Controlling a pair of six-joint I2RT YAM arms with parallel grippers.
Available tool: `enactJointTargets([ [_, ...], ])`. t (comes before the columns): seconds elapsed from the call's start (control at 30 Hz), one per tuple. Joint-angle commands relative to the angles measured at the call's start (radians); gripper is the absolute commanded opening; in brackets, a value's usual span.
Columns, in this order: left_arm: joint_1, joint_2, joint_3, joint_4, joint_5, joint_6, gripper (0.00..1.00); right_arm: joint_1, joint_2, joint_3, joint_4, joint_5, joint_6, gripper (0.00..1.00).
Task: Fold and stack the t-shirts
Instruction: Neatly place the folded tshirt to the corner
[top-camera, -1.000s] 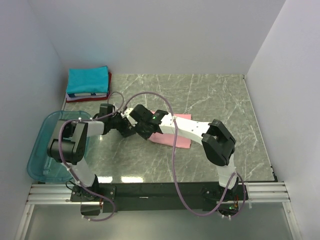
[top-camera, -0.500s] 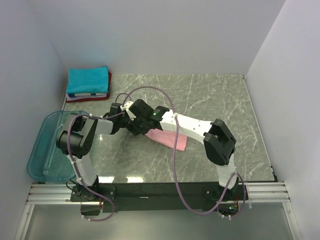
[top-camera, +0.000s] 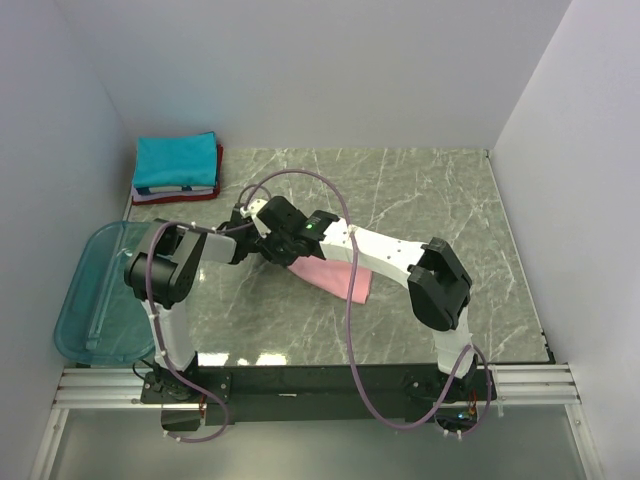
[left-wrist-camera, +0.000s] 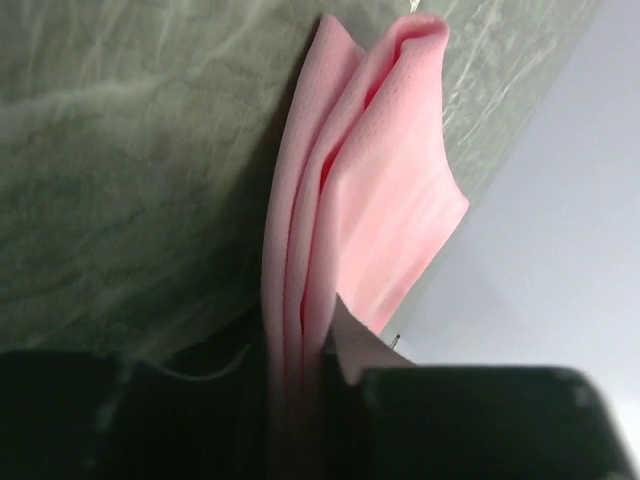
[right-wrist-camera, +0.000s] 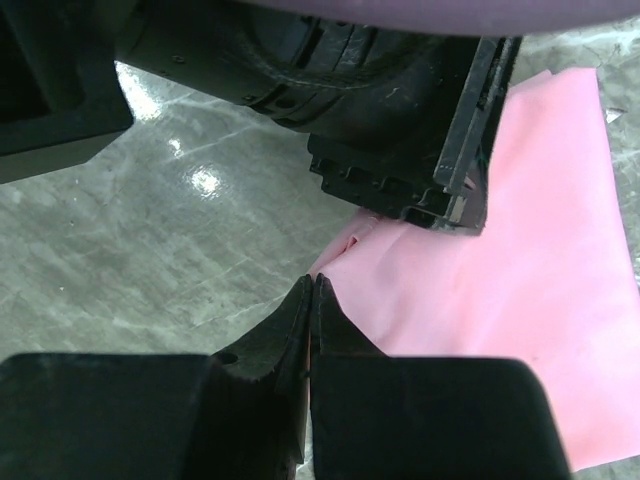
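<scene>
The step in hand looks like the last handling of the plain light pink cloth t-shirt (top-camera: 338, 280); it lies on the green marbled tabletop (top-camera: 430, 200), already doubled into several layers, so folding seems nearly done and stacking is not yet done.

The left gripper (left-wrist-camera: 300, 375) has the shirt's layered edge pinched flat between its fingers (left-wrist-camera: 460, 420); the rest of the cloth runs away ahead of those fingertips, with the folded end farthest from them.

The right gripper (right-wrist-camera: 312, 290) has its fingers (right-wrist-camera: 270, 330) pressed together with no gap; their tips sit right at a corner of the pink shirt, which spreads out ahead and to the right of them; whether a pinch of cloth is caught there I cannot tell.

The folded teal t-shirt (top-camera: 175, 160), on top of a pile showing red and white edges, sits well apart from both sets of fingers, at the far left corner; the translucent blue plastic bin (top-camera: 85, 310) stands on the table, at its near left corner.

The next move, as I judge it, calls for the left grip to hold the layers together while the right gripper opens; a slack grip would let the folds spill open.
</scene>
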Motion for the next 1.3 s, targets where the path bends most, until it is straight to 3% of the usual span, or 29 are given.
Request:
enactJointTargets([
  [0.0, -0.005, 0.007, 0.048, -0.018, -0.046, 0.051, 0.22, -0.004, -0.009, 0.052, 0.021, -0.018, 0.017, 0.00],
  [0.07, -0.003, 0.004, 0.086, -0.061, -0.066, 0.123, 0.10, -0.002, -0.011, 0.052, 0.003, -0.012, 0.015, 0.06],
  [0.13, 0.000, 0.004, 0.158, -0.157, -0.125, 0.241, 0.02, -0.012, -0.043, 0.031, 0.001, -0.002, 0.041, 0.30],
  [0.2, 0.001, 0.002, 0.209, -0.223, -0.199, 0.327, 0.01, -0.044, -0.103, -0.023, 0.017, -0.003, 0.048, 0.53],
  [0.23, 0.006, 0.004, 0.260, -0.251, -0.220, 0.413, 0.01, -0.057, -0.124, -0.040, 0.017, -0.015, 0.049, 0.78],
  [0.27, 0.008, 0.014, 0.290, -0.300, -0.247, 0.450, 0.00, -0.093, -0.144, -0.069, 0.015, -0.024, 0.051, 0.84],
  [0.43, 0.035, 0.065, 0.500, -0.446, -0.354, 0.692, 0.00, -0.206, -0.293, -0.162, -0.002, -0.074, 0.038, 0.88],
  [0.73, 0.147, 0.157, 0.848, -0.537, -0.347, 1.013, 0.00, -0.361, -0.445, -0.276, -0.042, -0.035, -0.058, 0.91],
  [1.1, 0.245, 0.306, 1.236, -0.665, -0.397, 1.171, 0.00, -0.394, -0.489, -0.339, -0.040, -0.034, -0.066, 0.93],
  [1.27, 0.265, 0.303, 1.306, -0.681, -0.417, 1.228, 0.00, -0.394, -0.500, -0.350, -0.039, -0.012, -0.067, 0.93],
])
